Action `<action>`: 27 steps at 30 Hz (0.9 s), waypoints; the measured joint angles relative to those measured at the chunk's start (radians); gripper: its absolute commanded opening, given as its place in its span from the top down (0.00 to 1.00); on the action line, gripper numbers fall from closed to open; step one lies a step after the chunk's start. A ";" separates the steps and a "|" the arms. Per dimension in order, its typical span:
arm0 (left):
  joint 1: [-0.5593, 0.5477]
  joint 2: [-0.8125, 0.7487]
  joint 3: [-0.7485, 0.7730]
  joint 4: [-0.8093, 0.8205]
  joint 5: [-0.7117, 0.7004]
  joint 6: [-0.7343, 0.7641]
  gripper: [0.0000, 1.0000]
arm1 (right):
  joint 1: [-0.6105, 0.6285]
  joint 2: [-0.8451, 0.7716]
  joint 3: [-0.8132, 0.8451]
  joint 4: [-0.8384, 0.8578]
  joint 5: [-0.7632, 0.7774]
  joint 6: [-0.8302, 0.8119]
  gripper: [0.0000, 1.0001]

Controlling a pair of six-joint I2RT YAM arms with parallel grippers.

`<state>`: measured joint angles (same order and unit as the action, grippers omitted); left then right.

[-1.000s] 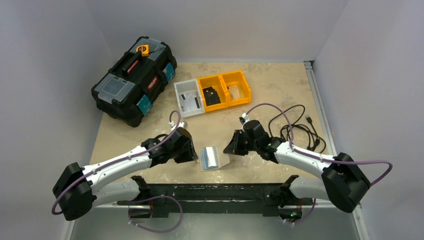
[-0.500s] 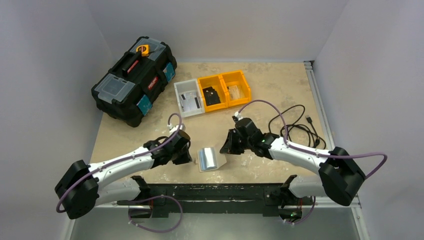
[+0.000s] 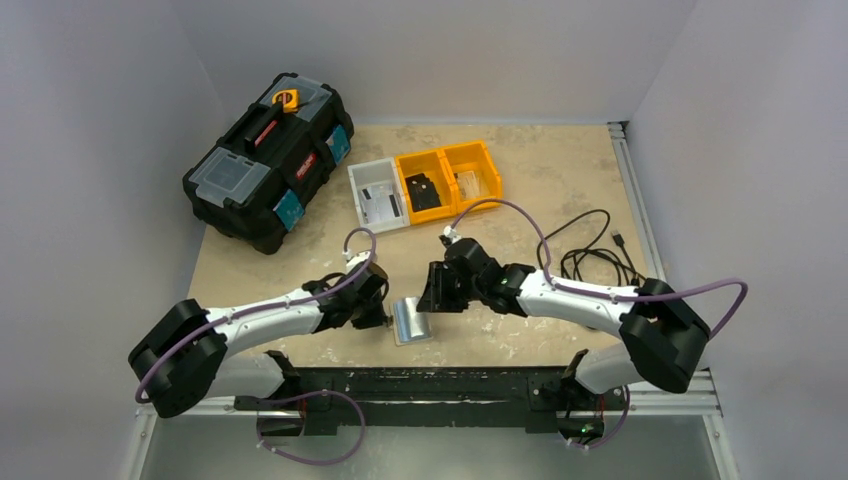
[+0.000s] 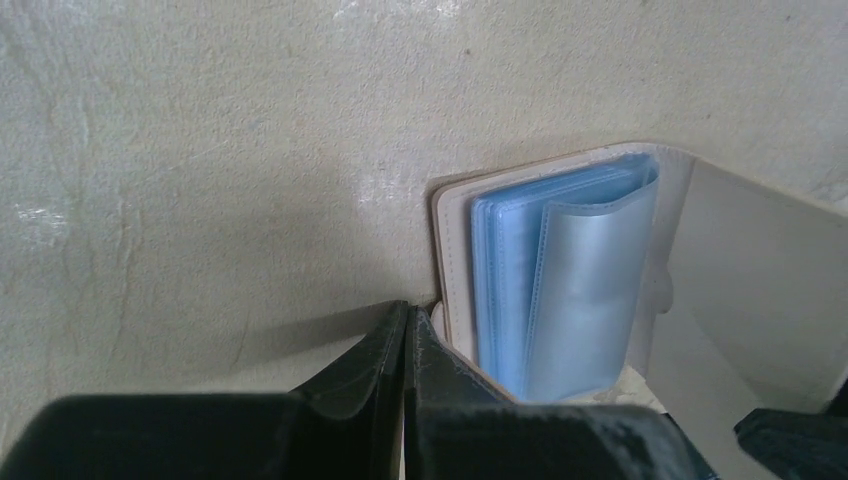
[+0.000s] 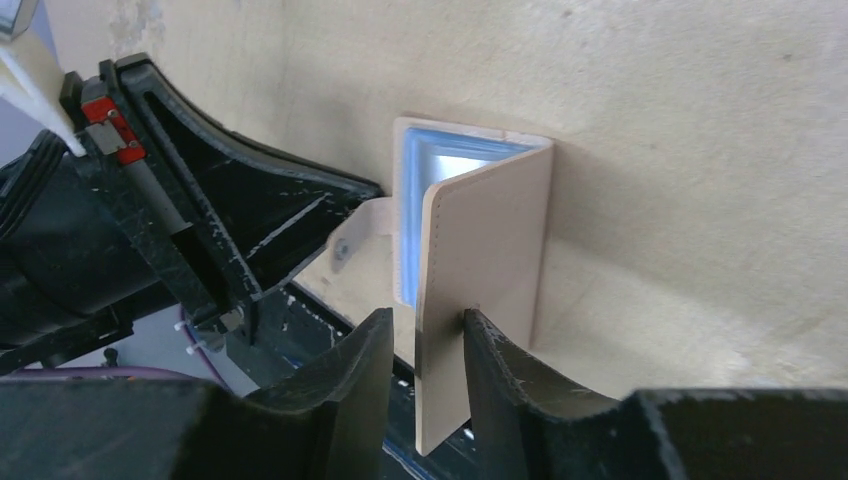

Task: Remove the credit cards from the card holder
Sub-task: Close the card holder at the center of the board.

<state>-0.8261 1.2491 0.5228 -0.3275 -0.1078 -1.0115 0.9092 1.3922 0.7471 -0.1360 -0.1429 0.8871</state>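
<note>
The card holder [image 3: 410, 320] lies open like a book near the table's front edge, beige covers with blue clear sleeves [image 4: 570, 270] inside. No credit cards show; the sleeves hide any. My left gripper [image 3: 385, 318] is shut, its tips [image 4: 405, 315] at the clasp tab on the left cover's outer edge. My right gripper [image 3: 432, 300] is open and straddles the raised right cover [image 5: 490, 250]. One fingertip [image 5: 480, 335] touches the cover; the other stands a little off it.
A black toolbox [image 3: 270, 160] stands at the back left. A white bin [image 3: 378, 196] and two yellow bins [image 3: 450, 178] sit behind the holder. A coiled black cable [image 3: 595, 250] lies to the right. The black base rail [image 3: 430, 385] runs along the front.
Both arms have closed in on the holder. The right gripper moved left onto the raised cover; the left gripper came down at the holder's left edge. The holder shifted slightly left.
</note>
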 measured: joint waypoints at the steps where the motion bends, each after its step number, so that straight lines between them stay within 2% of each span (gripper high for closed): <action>1: 0.000 0.001 -0.003 0.009 0.001 0.000 1.00 | 0.010 0.009 0.006 0.005 0.000 0.007 0.64; 12: 0.000 0.000 -0.019 0.057 0.019 0.000 1.00 | 0.034 0.132 0.018 0.130 -0.004 0.089 0.49; 20: 0.001 -0.014 -0.030 0.059 0.022 0.000 1.00 | 0.034 0.174 0.018 0.209 -0.007 0.135 0.46; 27: 0.004 -0.077 -0.031 -0.028 0.006 0.000 1.00 | 0.034 0.174 0.018 0.244 -0.010 0.153 0.45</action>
<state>-0.8223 1.1717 0.4915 -0.3553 -0.1020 -1.0111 0.9436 1.5658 0.7647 0.1078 -0.1524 1.0405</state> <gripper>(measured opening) 0.003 0.549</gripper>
